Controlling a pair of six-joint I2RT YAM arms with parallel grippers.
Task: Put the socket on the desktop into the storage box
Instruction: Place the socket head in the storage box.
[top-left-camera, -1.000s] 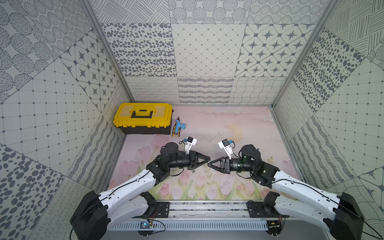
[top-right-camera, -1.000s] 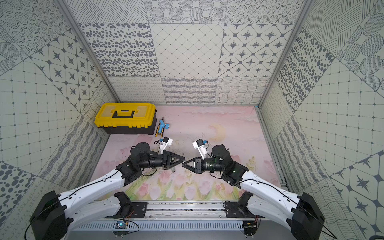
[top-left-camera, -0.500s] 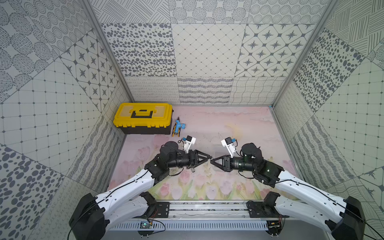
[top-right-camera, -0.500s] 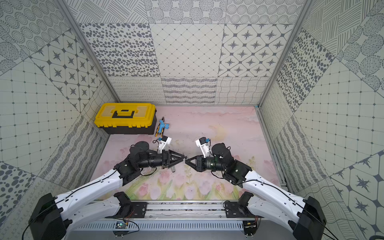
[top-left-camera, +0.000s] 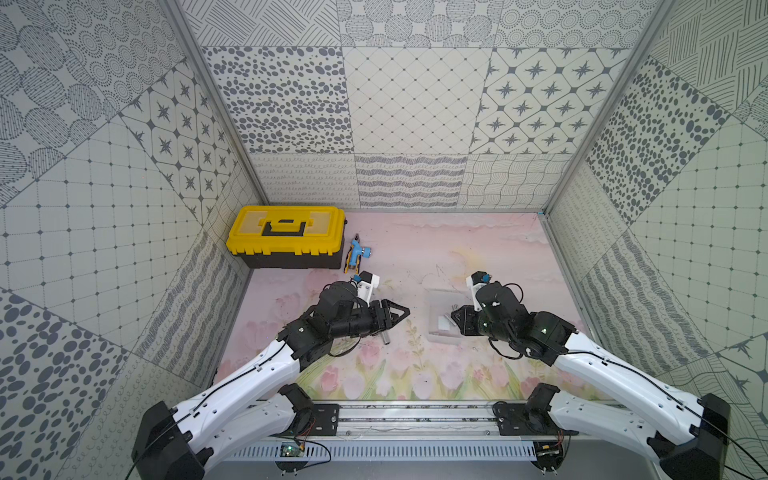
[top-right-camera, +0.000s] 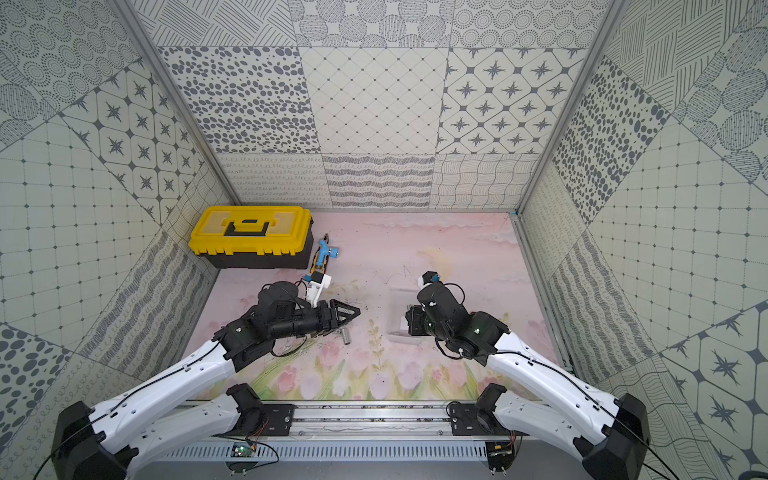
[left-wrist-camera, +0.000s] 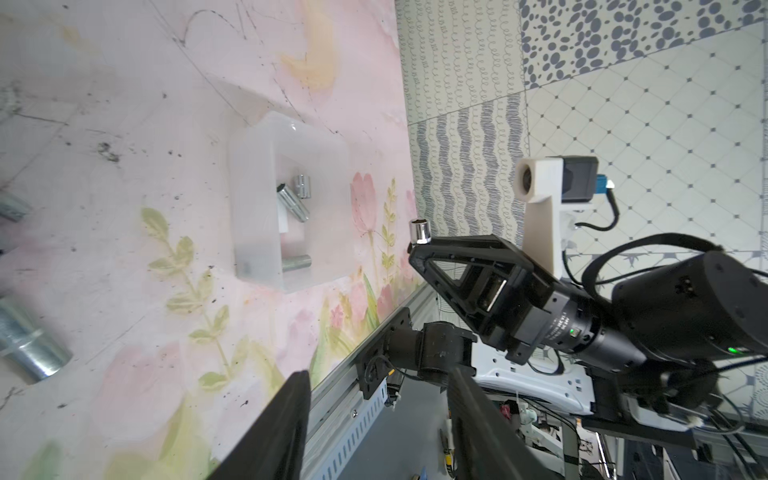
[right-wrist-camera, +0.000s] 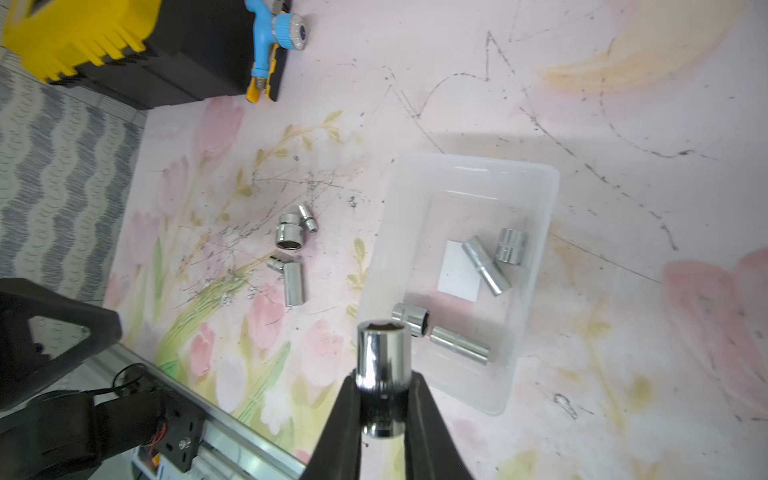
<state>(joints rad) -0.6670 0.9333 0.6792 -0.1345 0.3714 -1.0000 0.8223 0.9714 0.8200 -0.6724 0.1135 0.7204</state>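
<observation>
Black right gripper (top-left-camera: 455, 319) has swung right in both top views, from the centre handover to the storage box (top-left-camera: 441, 300); the left gripper (top-left-camera: 401, 311) hangs behind. Left wrist: its fingers (left-wrist-camera: 274, 424) now stand apart, empty. Right wrist: the socket (right-wrist-camera: 384, 345) is clamped at the box's rim, loose sockets (right-wrist-camera: 291, 249) waiting on the desktop (right-wrist-camera: 623, 104); release seems next

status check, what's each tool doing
Left tool open, empty. Right tool shut on socket, at box edge. Four stored sockets inside; loose sockets on desktop. Nothing blocking.
</observation>
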